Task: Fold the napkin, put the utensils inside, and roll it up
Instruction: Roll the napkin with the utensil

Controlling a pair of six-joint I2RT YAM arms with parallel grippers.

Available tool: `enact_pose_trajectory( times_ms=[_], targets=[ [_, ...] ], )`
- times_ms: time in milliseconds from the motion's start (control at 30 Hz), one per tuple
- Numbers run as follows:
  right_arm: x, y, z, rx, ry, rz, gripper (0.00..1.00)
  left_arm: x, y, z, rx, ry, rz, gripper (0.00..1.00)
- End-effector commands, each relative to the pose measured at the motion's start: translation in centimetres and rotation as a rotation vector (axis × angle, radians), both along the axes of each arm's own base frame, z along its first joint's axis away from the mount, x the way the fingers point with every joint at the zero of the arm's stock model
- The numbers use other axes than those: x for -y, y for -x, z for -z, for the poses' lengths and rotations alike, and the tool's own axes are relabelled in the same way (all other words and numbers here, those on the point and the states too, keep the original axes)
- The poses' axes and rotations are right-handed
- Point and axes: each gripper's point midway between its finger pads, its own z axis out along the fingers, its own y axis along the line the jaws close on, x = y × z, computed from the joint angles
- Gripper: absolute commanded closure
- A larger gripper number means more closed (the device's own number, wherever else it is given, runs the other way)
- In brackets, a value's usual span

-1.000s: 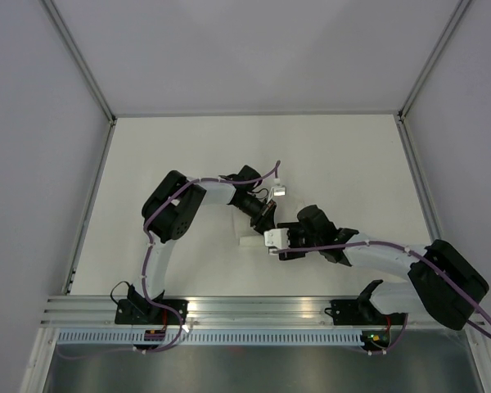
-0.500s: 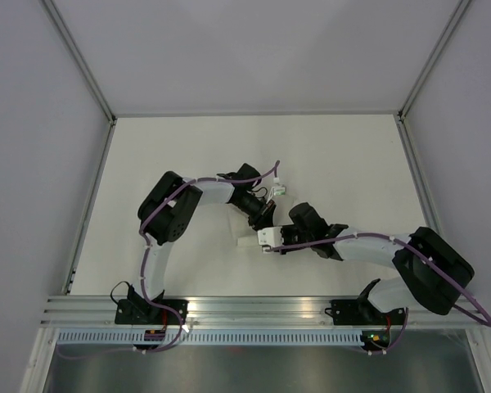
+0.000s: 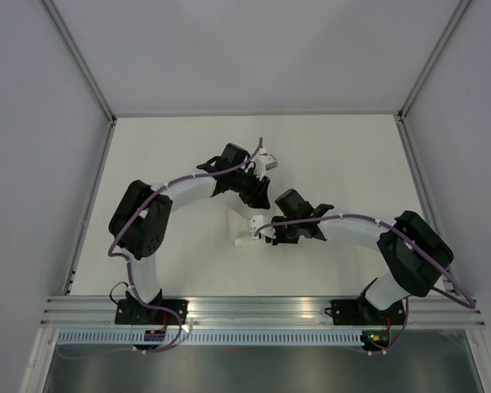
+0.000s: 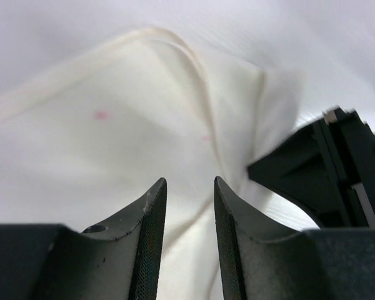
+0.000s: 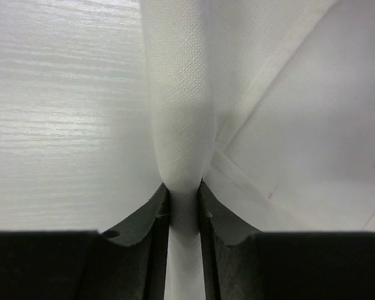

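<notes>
White cloth, the napkin [image 3: 239,229], lies folded and partly rolled mid-counter [image 3: 344,155] between both arms, which hide much of it from above. My right tool [image 5: 184,195] is pinched tight on a raised fold of it. The left tool [image 4: 189,187] hovers over the cloth, jaws slightly parted and holding nothing, with the right tool's black body crowding its side.

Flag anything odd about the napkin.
The napkin carries small pink specks, possibly stains. The right gripper pinches a rolled edge of it, and it lies folded and partly rolled, not flat.
</notes>
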Motion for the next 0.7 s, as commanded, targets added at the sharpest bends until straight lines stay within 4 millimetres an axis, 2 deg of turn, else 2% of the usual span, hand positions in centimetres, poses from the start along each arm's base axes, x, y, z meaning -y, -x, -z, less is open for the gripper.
enact_pose_trajectory(
  times_ms=[0, 67, 100, 133, 200, 233, 267, 300, 333, 367, 400, 433, 467, 500, 533, 567, 600, 633, 667],
  targets=[
    [1.8, 3.8, 2.1, -0.228, 0.114, 0.023, 0.84, -2.6, -5.7, -4.1, 0.127, 0.032, -0.290, 0.59],
    [2.0, 4.1, 2.7, -0.277, 0.140, 0.020, 0.83, -4.2, -7.2, -5.4, 0.165, 0.040, -0.397, 0.59],
    [2.1, 4.8, 2.7, -0.317, 0.150, 0.008, 0.84, -5.5, -8.3, -7.2, 0.203, 0.063, -0.459, 0.60],
    [1.8, 4.1, 2.3, -0.325, 0.143, 0.013, 0.84, -6.4, -8.5, -7.6, 0.213, 0.068, -0.518, 0.60],
    [2.4, 5.0, 2.9, -0.425, 0.180, 0.010, 0.84, -7.6, -9.4, -9.8, 0.293, 0.096, -0.586, 0.60],
    [2.0, 3.8, 2.2, -0.427, 0.165, 0.006, 0.84, -8.3, -9.1, -11.6, 0.336, 0.120, -0.604, 0.60],
    [2.2, 4.0, 3.0, -0.480, 0.187, 0.007, 0.84, -8.5, -9.1, -12.8, 0.367, 0.140, -0.613, 0.60],
    [2.6, 4.6, 2.8, -0.542, 0.204, 0.012, 0.84, -8.8, -9.0, -13.8, 0.392, 0.148, -0.624, 0.60],
    [2.1, 3.3, 2.3, -0.545, 0.190, 0.016, 0.84, -9.2, -8.6, -15.6, 0.429, 0.173, -0.633, 0.60],
    [2.4, 3.4, 3.1, -0.594, 0.214, 0.024, 0.84, -9.5, -8.4, -16.7, 0.456, 0.187, -0.646, 0.60],
    [2.3, 3.3, 3.1, -0.621, 0.219, 0.027, 0.84, -9.8, -8.3, -17.9, 0.484, 0.206, -0.651, 0.60],
    [2.1, 2.7, 2.4, -0.656, 0.210, 0.039, 0.84, -10.2, -8.0, -18.0, 0.510, 0.202, -0.661, 0.60],
    [2.3, 2.8, 3.2, -0.702, 0.228, 0.040, 0.84, -10.8, -7.2, -20.0, 0.557, 0.233, -0.670, 0.60],
    [2.2, 2.7, 3.2, -0.728, 0.226, 0.045, 0.84, -11.0, -7.0, -21.0, 0.591, 0.256, -0.671, 0.60],
    [2.2, 1.9, 2.9, -0.746, 0.222, 0.058, 0.84, -11.1, -6.3, -20.9, 0.618, 0.246, -0.655, 0.60],
    [2.4, 2.0, 3.6, -0.787, 0.235, 0.066, 0.84, -11.4, -5.6, -22.0, 0.654, 0.257, -0.657, 0.60],
    [2.6, 2.0, 3.7, -0.813, 0.248, 0.070, 0.84, -11.3, -5.1, -22.2, 0.675, 0.255, -0.645, 0.59],
    [2.4, 1.1, 3.7, -0.810, 0.240, 0.076, 0.84, -10.6, -4.2, -21.6, 0.715, 0.224, -0.592, 0.59],
    [2.4, 1.2, 4.2, -0.844, 0.245, 0.079, 0.84, -10.2, -3.5, -21.6, 0.750, 0.210, -0.566, 0.59]
  ],
)
